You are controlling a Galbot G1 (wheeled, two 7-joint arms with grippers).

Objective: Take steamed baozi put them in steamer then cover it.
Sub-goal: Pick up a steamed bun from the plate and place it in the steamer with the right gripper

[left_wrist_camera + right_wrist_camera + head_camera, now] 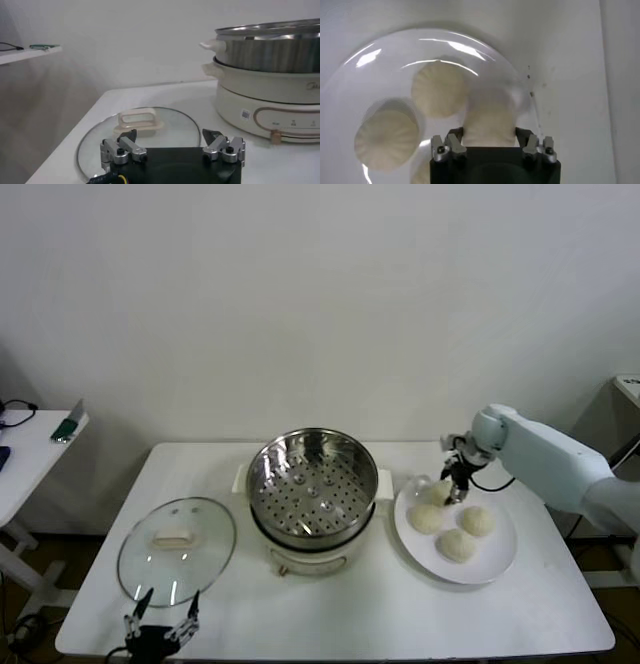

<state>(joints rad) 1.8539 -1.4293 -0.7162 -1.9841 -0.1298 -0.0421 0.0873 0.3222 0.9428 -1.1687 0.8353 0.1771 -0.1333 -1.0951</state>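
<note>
Squeeze right gripper (490,142), jaws hugging the bun (489,122) at plate's (500,559) 11 o'clock, softly, then lift to steamer (312,484).

The right pincer (490,142) hides the near side of one blurred baozi (489,120); another baozi (421,172) is edge-cut.

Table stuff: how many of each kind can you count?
Baozi: 4, one between the right hand's fingers and three more on the plate
Plate: 1
Steamer: 1
Glass lid: 1
Total: 7
</note>
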